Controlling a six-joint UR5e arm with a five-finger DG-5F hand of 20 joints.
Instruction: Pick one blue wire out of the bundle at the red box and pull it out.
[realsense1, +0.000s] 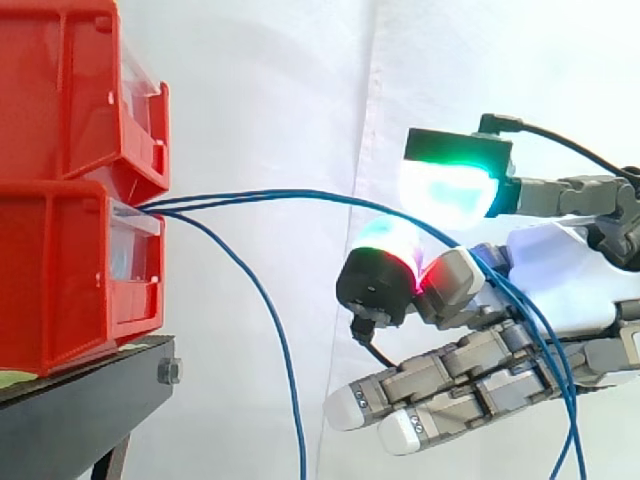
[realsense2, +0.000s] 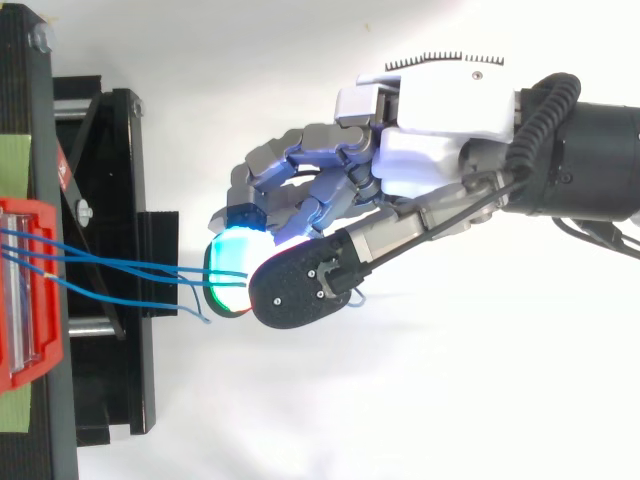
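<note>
Several thin blue wires (realsense1: 300, 195) come out of the gap between the two stacked red boxes (realsense1: 60, 270) and run right towards my hand (realsense1: 560, 275). Two of them arch across and pass between the glowing green-cyan thumb pad (realsense1: 450, 190) and a curled finger with a red-cyan pad (realsense1: 390, 255), then drop in front of the lower fingers. A third blue wire (realsense1: 285, 370) sags down on its own, short of the hand. From above, the wires (realsense2: 120, 265) leave the red box (realsense2: 25, 290) and end under the pinching pads of the hand (realsense2: 430, 150). The other fingers stretch out straight below.
The red boxes stand on a black stand (realsense1: 80, 420) with a bolt at its corner; from above, its black frame (realsense2: 110, 200) juts towards the hand. A white curtain hangs behind. Open space lies between the boxes and the hand.
</note>
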